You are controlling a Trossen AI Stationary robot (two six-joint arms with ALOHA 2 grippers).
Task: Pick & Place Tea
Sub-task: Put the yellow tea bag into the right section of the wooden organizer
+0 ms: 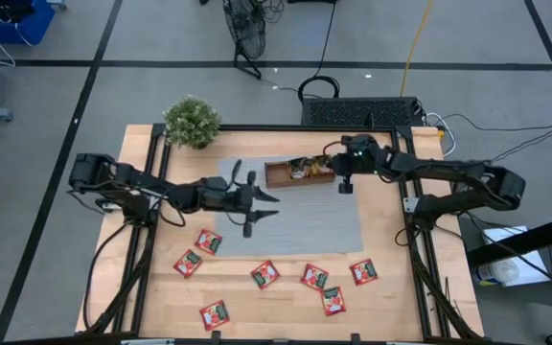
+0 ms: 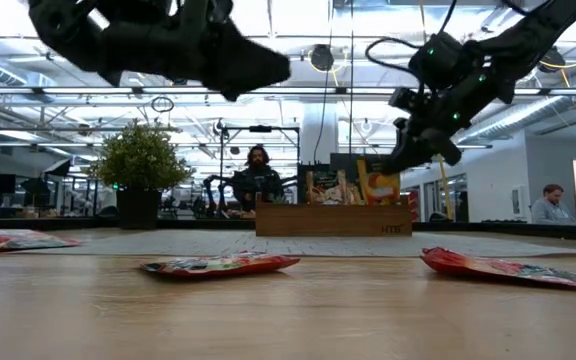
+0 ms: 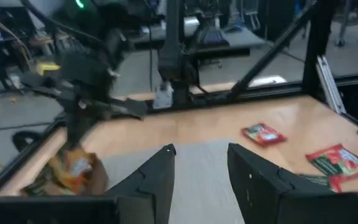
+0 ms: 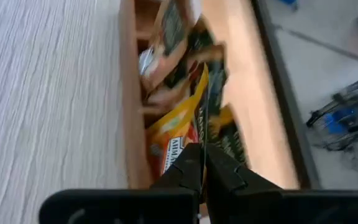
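On the wooden bench (image 1: pixel 391 297), a grey mat (image 1: pixel 314 225) is spread across the middle, and a potted plant (image 1: pixel 192 121) is stood at the far left corner. At the mat's far edge a brown wooden tray (image 1: pixel 300 172) is laid, with several tea packets (image 4: pixel 176 140) stood on edge inside it, orange-yellow and dark green wrappers among them. Along the near side of the bench, seven red tea packets are scattered flat, among them one (image 1: pixel 208 241) just off the mat's near left corner and one (image 1: pixel 363 272) toward the right. The left arm is stretched over the mat's left part, and its left pincer (image 1: pixel 257 203) is held with the fingers (image 3: pixel 160 174) apart, nothing between them. The right arm is reached in from the right, and its right pincer (image 4: pixel 202 163) is hung over the tray's right end with the fingers pressed together; the edge of an orange-yellow packet is seen just ahead of the tips, though whether it is gripped cannot be told. Beyond the bench, a seated person (image 2: pixel 256 178) is seen in the room.
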